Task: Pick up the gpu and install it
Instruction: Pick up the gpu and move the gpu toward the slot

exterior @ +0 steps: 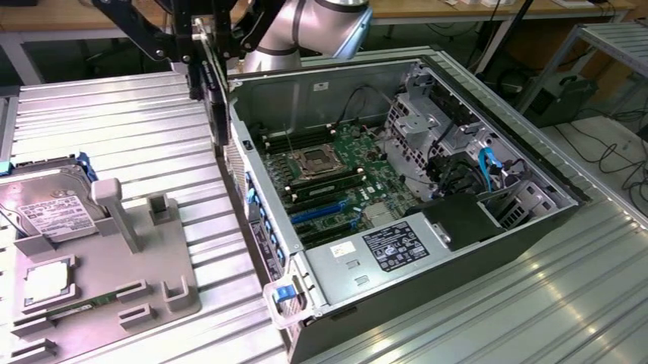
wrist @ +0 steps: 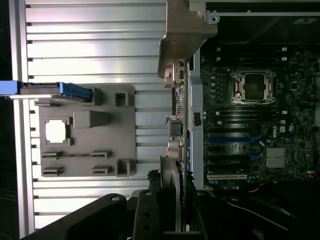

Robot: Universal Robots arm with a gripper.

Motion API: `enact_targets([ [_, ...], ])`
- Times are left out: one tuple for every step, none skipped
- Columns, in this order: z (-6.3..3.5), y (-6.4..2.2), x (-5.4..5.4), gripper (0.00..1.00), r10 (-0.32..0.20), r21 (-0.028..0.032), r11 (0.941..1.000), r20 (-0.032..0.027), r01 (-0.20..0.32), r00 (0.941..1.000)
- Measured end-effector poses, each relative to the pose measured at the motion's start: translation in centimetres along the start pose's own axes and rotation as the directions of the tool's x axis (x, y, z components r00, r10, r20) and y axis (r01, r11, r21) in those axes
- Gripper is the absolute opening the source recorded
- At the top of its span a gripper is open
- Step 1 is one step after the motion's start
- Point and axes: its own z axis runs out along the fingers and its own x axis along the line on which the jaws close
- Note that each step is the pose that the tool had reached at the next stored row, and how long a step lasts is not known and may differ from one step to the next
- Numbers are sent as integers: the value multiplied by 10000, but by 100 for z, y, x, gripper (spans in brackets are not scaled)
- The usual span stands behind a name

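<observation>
- The black gripper (exterior: 206,51) (wrist: 175,206) is clamped shut on the gpu (exterior: 217,106) (wrist: 181,150), a thin black circuit card hanging on edge.
- In the exterior view the card hovers just outside the open grey metal computer case (exterior: 294,98) at its ten o'clock corner.
- At eight o'clock, a grey plastic parts tray (exterior: 121,280) (wrist: 85,145) sits on the ribbed metal worktop (exterior: 121,129) (wrist: 90,50).

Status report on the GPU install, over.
Gripper shut on thin flat black gpu card, held on edge, aloft. Card hangs at the open grey computer case's outer wall, not yet in a slot. Blue motherboard slots look unobstructed.
</observation>
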Motion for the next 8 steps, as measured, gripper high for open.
enact_targets([
  [0, 0, -22, 28, 0, 0, 10000, 0, 0, 10000],
  [1, 1, -52, 28, 0, 0, 10000, -1, 0, 10000],
  [1, 1, -71, 28, 0, 0, 10000, 0, 0, 10000],
  [1, 2, -96, 28, 0, 0, 10000, 0, 0, 10000],
  [2, 2, -132, 28, -1, -1, 10000, 0, 1, 10000],
  [3, 3, -161, 28, -1, 0, 10000, 0, 1, 10000],
  [3, 3, -181, 28, 0, 0, 10000, 0, 0, 10000],
  [4, 4, -204, 28, 0, -1, 10000, 0, 0, 10000],
])
